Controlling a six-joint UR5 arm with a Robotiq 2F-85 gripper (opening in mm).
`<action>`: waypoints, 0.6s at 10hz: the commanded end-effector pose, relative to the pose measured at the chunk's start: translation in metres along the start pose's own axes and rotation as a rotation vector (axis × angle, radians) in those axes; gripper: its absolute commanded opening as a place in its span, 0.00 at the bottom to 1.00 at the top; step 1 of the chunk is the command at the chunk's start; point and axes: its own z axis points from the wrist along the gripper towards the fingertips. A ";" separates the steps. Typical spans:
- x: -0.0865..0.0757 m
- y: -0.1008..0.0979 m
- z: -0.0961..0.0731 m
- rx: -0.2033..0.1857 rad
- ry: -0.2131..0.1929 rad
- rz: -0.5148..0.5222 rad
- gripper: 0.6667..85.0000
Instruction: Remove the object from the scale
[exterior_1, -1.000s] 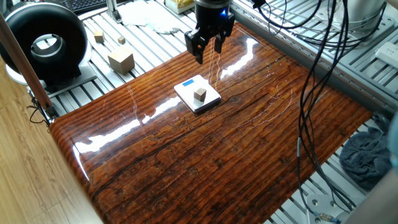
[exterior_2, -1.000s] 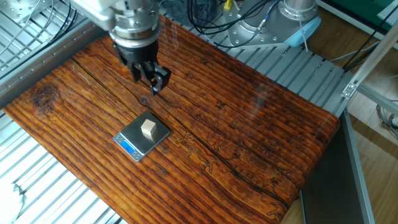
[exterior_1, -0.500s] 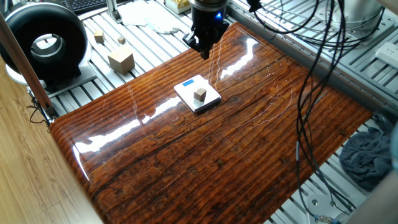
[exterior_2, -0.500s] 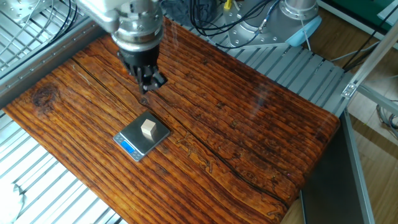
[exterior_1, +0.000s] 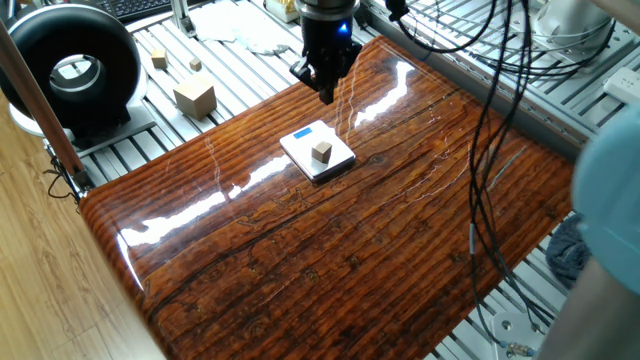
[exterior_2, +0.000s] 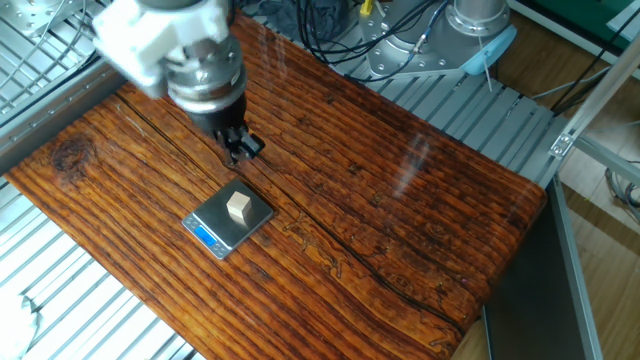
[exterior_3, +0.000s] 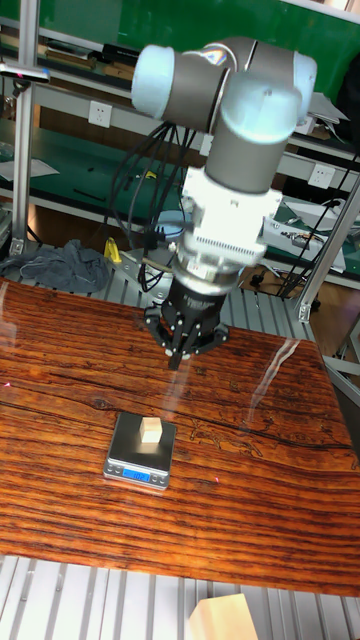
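In one fixed view the glossy striped wooden tabletop (exterior_1: 330, 230) fills the middle, with slatted metal bench round much of it. The scale (exterior_1: 317, 153) lies a little left of centre, the tiny wooden cube (exterior_1: 321, 151) sitting on its pad. The gripper (exterior_1: 324, 88) hangs near the far edge, above and beyond the scale. A second ago its fingers stood visibly apart; now they show as one narrow dark point, so it has either turned about its axis or drawn in, and I cannot tell which. A larger wooden block (exterior_1: 194, 96) and two small cubes rest on the slats far left, well apart from the scale. Black cables (exterior_1: 495, 140) hang over the right side, so room to move is better on the near and left board.

In the other fixed view the gripper (exterior_2: 240, 146) has come a little nearer the scale (exterior_2: 228, 221), and the arm above it is motion-blurred. The cube (exterior_2: 238, 206) is untouched. Bare board lies open to the right.

In the tall fixed view the gripper (exterior_3: 181, 352) points down just beyond the scale (exterior_3: 141, 448), clear of the cube (exterior_3: 151, 430). I judge this an approach, grasp not begun.
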 end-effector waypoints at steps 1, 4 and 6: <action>-0.012 0.004 0.020 -0.021 0.018 -0.015 0.00; -0.031 -0.016 0.038 0.032 -0.032 -0.032 0.02; -0.033 -0.010 0.043 0.004 -0.030 -0.043 0.19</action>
